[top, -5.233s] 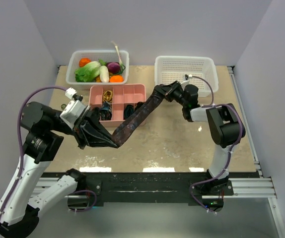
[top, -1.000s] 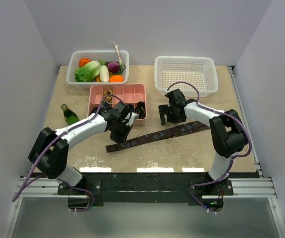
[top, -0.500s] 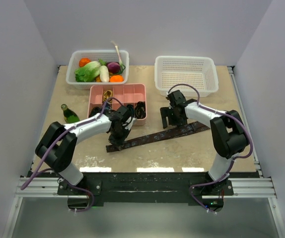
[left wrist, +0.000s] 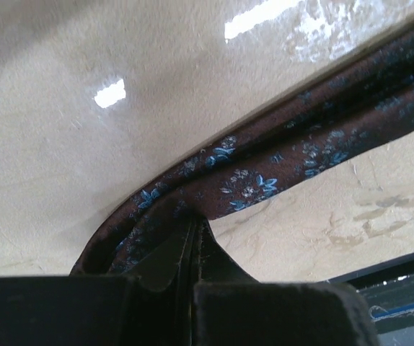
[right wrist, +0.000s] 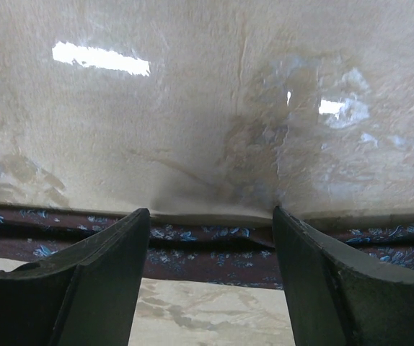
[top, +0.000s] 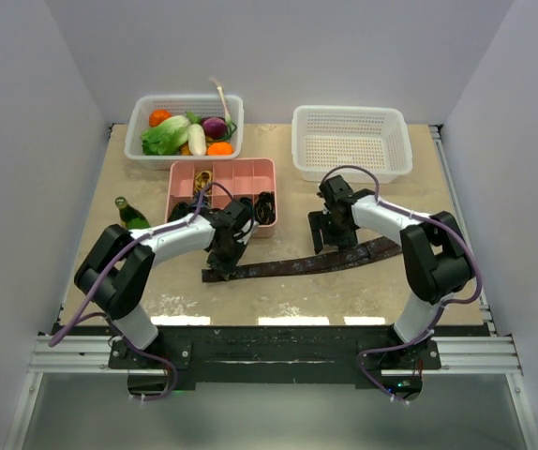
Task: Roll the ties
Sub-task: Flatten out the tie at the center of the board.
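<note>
Beige mottled table (top: 278, 298), glare patches along near edge. Far-left corner: vegetable basket (top: 139, 120), white. Far-right corner: mesh basket (top: 349, 112), also white. Pink tray (top: 220, 164), divided into compartments, just nearward of vegetable basket, toward centre. Green bottle (top: 130, 216) by left edge, beside pink tray. Dark floral tie (top: 297, 264) flat on surface, stretched left to right across middle, slightly bowed.

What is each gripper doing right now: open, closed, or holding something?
Left gripper: closed, pinching one end of the tie.
Right gripper: open, holding nothing, fingers spread just over the tie.
</note>
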Motion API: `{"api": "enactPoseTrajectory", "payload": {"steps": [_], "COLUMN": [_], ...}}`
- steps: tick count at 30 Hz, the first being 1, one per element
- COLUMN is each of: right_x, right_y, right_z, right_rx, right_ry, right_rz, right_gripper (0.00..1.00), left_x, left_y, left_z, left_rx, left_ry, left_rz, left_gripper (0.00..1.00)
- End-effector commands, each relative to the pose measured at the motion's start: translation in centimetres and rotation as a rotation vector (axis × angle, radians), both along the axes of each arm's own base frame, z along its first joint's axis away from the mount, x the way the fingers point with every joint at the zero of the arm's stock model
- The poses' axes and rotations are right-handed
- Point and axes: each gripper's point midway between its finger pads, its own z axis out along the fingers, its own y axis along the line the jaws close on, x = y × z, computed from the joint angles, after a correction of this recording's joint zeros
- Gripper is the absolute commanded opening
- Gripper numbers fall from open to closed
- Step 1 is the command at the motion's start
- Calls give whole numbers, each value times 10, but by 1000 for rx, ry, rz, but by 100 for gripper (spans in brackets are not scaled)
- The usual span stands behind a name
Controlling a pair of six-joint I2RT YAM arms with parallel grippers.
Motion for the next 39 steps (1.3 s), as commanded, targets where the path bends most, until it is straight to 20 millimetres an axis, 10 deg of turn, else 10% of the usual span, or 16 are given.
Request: {"api": "enactPoseTrajectory", "payload": {"steps": [1,15,24,39], "right_x": [-37,-2,25,0], "right_y": [-12,-24,-92,-158], "right_z": [-8,15,19,-8], "right_rx": [-27,-73,-21,3], "right_ry": [128,-32,-122,-32], "right_rz": [-8,-88,-341,-570], "right_gripper": [71,75,75,76], "left_x": [7,30,30,37], "left_y": [-3,-13,-8,-6], "left_z": [-9,22,18,24], "left_rx": [5,-82,-100,-113], "left_ry": [-10,-80,-59,-65], "left_rz": [15,6,31,39], "left_gripper": [0,0,0,0]}}
